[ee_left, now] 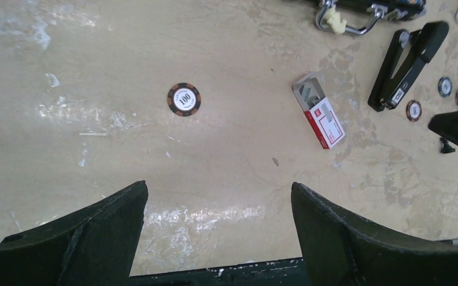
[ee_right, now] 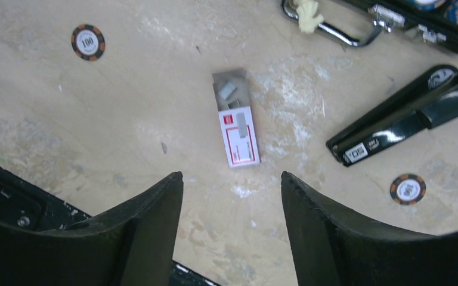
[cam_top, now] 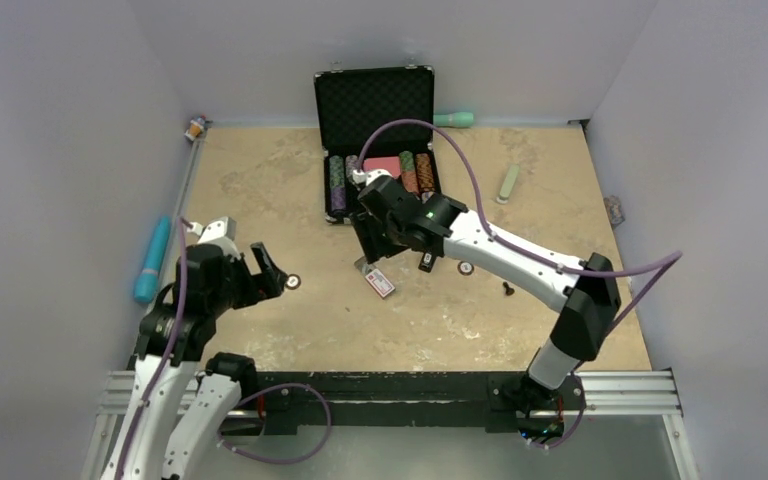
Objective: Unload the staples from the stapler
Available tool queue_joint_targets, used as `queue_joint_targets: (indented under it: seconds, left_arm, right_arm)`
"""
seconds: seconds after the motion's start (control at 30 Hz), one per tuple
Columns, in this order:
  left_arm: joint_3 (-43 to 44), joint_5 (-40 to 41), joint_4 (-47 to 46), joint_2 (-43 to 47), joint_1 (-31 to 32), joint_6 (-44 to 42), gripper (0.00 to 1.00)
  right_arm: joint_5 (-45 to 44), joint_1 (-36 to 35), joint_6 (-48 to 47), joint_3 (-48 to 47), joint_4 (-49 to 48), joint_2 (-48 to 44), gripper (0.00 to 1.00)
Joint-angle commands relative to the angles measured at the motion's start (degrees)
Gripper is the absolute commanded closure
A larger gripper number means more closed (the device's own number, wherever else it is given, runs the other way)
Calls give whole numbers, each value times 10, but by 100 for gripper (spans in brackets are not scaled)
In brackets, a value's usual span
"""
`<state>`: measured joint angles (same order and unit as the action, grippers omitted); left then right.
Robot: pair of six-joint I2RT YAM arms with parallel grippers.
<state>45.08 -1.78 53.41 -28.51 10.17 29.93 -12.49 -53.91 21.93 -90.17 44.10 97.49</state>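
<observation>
Left gripper and right gripper spread wide, empty.
One black case at the table's 12 o'clock; one stapler, arm hinged open, at the right gripper's 2 o'clock; one staple box at its 12; three loose chips.

The top external view looks down from high behind the near edge over the whole beige table. Both wrist views face down close to it past their black fingers, sharing the red-and-white rectangular box and slim black stapler.

Glossy black stapler, matt scuffed tabletop
</observation>
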Motion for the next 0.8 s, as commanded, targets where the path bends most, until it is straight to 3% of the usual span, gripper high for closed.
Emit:
queue_joint_targets:
  seconds: [0.0, 0.27, 0.5, 0.77]
  left_arm:
    - [13, -28, -56, -105, 36, -15, 7]
    - [57, -51, -201, -324, 118, -31, 8]
    - [101, -80, -324, -492, 163, -115, 8]
    - [187, -104, -347, -642, 186, -166, 16]
  right_arm:
    - [7, 8, 55, 63, 12, -54, 35]
    - [64, 86, 62, 128, -9, -109, 34]
    - [121, 146, 49, 177, -28, -164, 36]
    - [141, 147, 85, 239, -18, -249, 37]
